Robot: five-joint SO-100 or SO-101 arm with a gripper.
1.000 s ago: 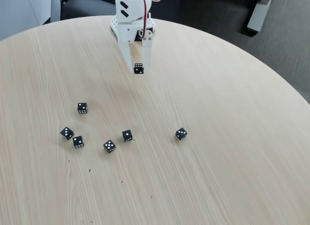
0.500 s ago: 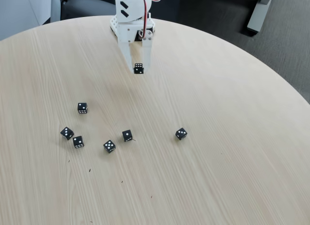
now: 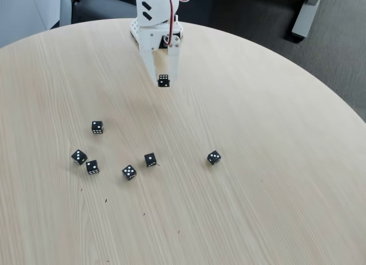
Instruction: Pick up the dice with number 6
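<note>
Nothing has shifted since a moment ago: the white arm stays put at the far side of the round tabletop (image 3: 274, 162), and its hand (image 3: 163, 80) still points down toward me with the dice with number 6 (image 3: 163, 80) pinched between its fingertips, closed snugly on the cube. The die looks lifted clear of the wood, with a faint shadow on the grain beneath it, and its upper face shows two crowded rows of white pips.

The other six black dice lie exactly where they were, all well nearer than the hand. On the left sits one die (image 3: 97, 127) by itself, and nearer than that a close pair: one (image 3: 79, 157) tilted cornerwise and its neighbour (image 3: 92, 167) just beside it. Toward the middle are a three-pip die (image 3: 129, 172) and a single-pip die (image 3: 150, 159), near each other but apart. Off to the right, alone, is another die (image 3: 214, 157).

Around the hand the wood is bare on both sides, and a broad open band separates it from the row of loose dice. The right half of the tabletop is free out to its curved rim, beyond which dark carpet (image 3: 337, 59) shows. The near stretch carries only a few tiny dark specks.
</note>
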